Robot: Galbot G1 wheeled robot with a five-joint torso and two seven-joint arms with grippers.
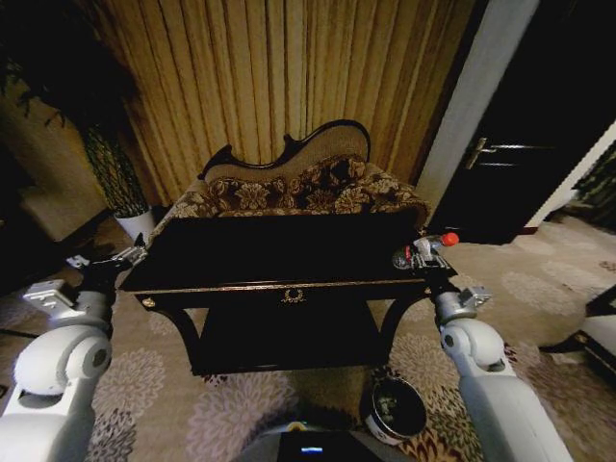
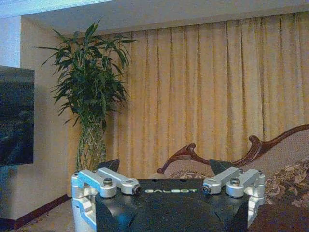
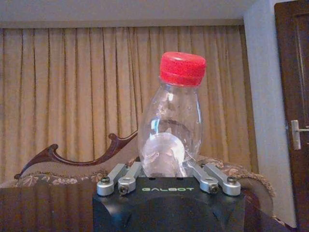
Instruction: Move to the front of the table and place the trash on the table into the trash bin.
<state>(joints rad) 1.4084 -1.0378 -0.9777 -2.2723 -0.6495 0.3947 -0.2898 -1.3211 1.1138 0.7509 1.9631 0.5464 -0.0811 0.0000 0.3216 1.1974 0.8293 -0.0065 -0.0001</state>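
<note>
The glossy black table (image 1: 279, 255) with gold trim stands straight ahead of me. At its right end my right gripper (image 1: 414, 256) is shut on the trash, a clear plastic bottle (image 1: 430, 247) with a red cap. In the right wrist view the bottle (image 3: 171, 130) stands upright between the fingers of the right gripper (image 3: 166, 168), above the dark table top (image 3: 48, 208). I cannot tell whether it touches the table. My left gripper (image 1: 125, 258) hovers at the table's left end, open and holding nothing (image 2: 164, 166). The black trash bin (image 1: 395, 409) sits on the carpet by the table's front right leg.
A floral sofa (image 1: 298, 188) with a curved back stands right behind the table, before tan curtains. A tall plant (image 2: 91, 96) in a white pot (image 1: 135, 223) is at the back left. A dark door (image 1: 520, 144) lies to the right. Patterned carpet surrounds the table.
</note>
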